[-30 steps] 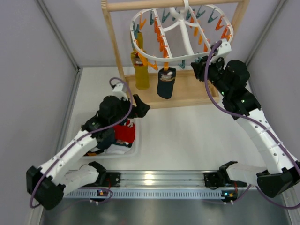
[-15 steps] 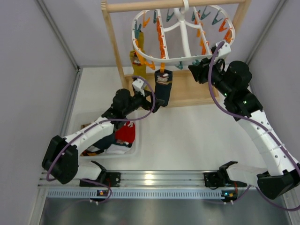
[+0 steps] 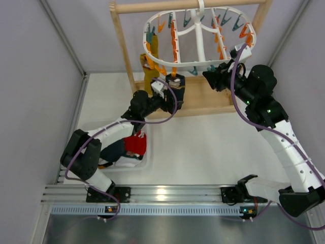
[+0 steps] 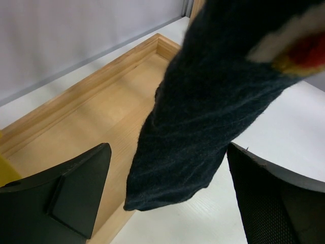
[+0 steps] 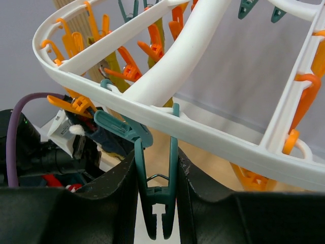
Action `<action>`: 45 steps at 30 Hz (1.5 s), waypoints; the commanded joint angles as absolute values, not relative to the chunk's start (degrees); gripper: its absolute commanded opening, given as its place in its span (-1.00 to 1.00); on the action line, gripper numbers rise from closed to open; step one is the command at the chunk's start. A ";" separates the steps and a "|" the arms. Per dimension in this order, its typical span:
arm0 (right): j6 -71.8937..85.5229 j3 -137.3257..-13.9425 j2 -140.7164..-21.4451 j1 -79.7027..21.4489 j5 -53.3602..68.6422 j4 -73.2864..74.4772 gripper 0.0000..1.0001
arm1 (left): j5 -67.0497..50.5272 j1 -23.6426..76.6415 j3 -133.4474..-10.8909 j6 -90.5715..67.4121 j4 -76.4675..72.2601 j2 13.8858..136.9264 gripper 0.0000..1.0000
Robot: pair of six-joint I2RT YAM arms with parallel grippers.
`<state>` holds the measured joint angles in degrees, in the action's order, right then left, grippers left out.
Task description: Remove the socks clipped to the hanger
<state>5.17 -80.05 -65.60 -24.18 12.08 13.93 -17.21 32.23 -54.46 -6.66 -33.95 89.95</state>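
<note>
Left end effector gapes around 1 limp dark navy sock

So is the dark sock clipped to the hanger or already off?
Clipped: the dark sock hangs from the hanger, between the fingers of the open left gripper, ungripped.

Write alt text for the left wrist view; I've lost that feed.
A dark navy sock hangs limp between the left arm's wide-open jaws, not yet gripped. Behind it lie the stand's light wooden base and the white table.
</note>
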 commanded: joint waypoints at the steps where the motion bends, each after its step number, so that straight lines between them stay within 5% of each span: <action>1: 5.89 -81.83 -64.16 -23.47 16.17 19.25 -0.44 | -19.33 31.82 -57.74 -6.06 -40.61 90.61 0.95; 6: 5.98 -81.21 -64.69 -23.47 16.00 18.99 -0.43 | -21.44 31.73 -56.34 -9.57 -43.50 89.57 0.25; 7: 6.06 -80.95 -64.60 -23.47 16.08 18.90 -0.43 | -21.62 31.82 -55.82 -10.19 -43.94 89.21 -0.20; 11: 6.33 -79.19 -63.81 -23.55 15.65 17.14 -0.33 | -19.87 32.08 -54.06 -12.91 -44.12 87.19 -0.80; 14: 6.85 -77.79 -63.02 -23.47 15.12 16.08 -0.17 | -15.57 32.26 -51.95 -14.15 -44.12 85.43 -1.00; 17: 6.94 -77.52 -62.58 -23.55 14.77 16.70 0.22 | -12.49 32.26 -50.54 -16.33 -44.03 83.94 -1.00; 18: 7.29 -77.43 -62.23 -23.55 14.50 17.13 0.52 | -11.61 32.26 -49.75 -16.87 -44.03 83.50 -1.00; 20: 7.56 -76.38 -60.74 -23.47 13.80 18.10 0.83 | -8.72 32.69 -48.78 -18.36 -43.95 82.19 -1.00; 22: 8.00 -75.24 -59.42 -23.55 13.10 18.45 0.98 | -6.16 33.92 -47.90 -18.20 -43.95 81.57 -1.00; 37: 12.92 -82.44 -57.66 -26.54 14.85 27.42 0.82 | 34.51 57.73 -59.75 -3.01 -30.42 84.98 -1.00; 45: 11.52 -91.57 -59.76 -28.92 12.32 31.64 0.74 | 40.43 65.03 -71.53 3.07 -25.32 93.16 -1.00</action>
